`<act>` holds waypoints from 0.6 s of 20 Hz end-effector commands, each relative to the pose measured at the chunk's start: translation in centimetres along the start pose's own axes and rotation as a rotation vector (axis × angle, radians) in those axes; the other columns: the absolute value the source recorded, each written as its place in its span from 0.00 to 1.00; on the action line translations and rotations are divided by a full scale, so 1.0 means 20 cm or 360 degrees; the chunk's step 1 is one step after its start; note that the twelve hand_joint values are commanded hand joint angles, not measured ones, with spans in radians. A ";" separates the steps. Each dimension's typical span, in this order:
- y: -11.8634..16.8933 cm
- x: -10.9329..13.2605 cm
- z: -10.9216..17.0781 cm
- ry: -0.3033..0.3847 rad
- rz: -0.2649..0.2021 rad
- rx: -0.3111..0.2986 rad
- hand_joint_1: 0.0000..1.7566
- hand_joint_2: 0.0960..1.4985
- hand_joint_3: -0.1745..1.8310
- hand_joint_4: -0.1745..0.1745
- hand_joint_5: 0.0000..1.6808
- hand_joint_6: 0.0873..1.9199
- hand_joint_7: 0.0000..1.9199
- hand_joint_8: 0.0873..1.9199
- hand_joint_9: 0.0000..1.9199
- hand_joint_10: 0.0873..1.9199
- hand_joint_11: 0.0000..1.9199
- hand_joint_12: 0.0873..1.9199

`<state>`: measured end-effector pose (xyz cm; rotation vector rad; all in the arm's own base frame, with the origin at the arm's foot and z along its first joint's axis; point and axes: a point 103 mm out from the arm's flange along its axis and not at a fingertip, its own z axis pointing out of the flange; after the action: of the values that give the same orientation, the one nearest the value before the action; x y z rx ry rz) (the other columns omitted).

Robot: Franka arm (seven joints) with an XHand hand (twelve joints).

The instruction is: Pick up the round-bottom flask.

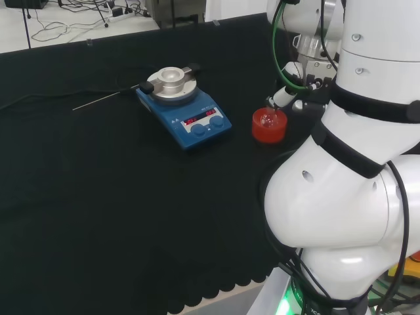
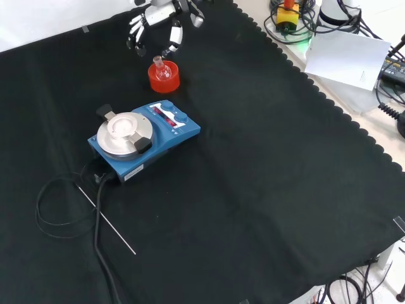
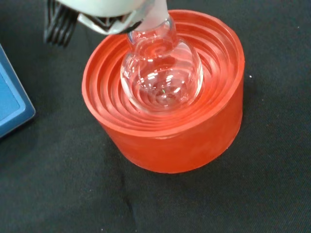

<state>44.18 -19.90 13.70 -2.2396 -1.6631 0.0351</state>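
A small clear round-bottom flask (image 2: 161, 69) sits upright in a red ribbed ring stand (image 2: 164, 82) on the black cloth. In the wrist view the flask's bulb (image 3: 162, 73) rests in the stand's stepped hollow (image 3: 165, 141), and a blurred white part of the hand (image 3: 104, 12) lies right by the flask's neck. The black and white hand (image 2: 158, 18) hovers just beyond and above the flask in the front view, its fingers (image 2: 175, 35) spread and hanging down around the neck, not closed on it. In the head view a finger of the hand (image 1: 284, 96) reaches down toward the stand (image 1: 269, 126).
A blue hotplate stirrer (image 2: 144, 139) with a round metal top stands close to the stand, nearer the camera in the front view. Its black cable (image 2: 98, 209) and a thin metal rod (image 2: 107, 221) lie on the cloth on the near side of it. The arm's white links (image 1: 348, 164) stand at the head view's right.
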 end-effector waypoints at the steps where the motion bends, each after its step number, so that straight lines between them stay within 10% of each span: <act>1: 0.00 -0.01 0.02 -0.0005 -0.0008 0.0011 0.53 0.37 0.45 0.36 0.39 0.30 0.12 0.30 0.24 0.31 0.05 0.74; 12: 0.04 0.01 0.06 -0.0051 -0.0016 0.0019 0.54 0.36 0.45 0.34 0.42 0.33 0.13 0.30 0.25 0.31 0.06 0.72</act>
<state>44.23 -19.81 12.71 -2.2405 -1.6789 0.0659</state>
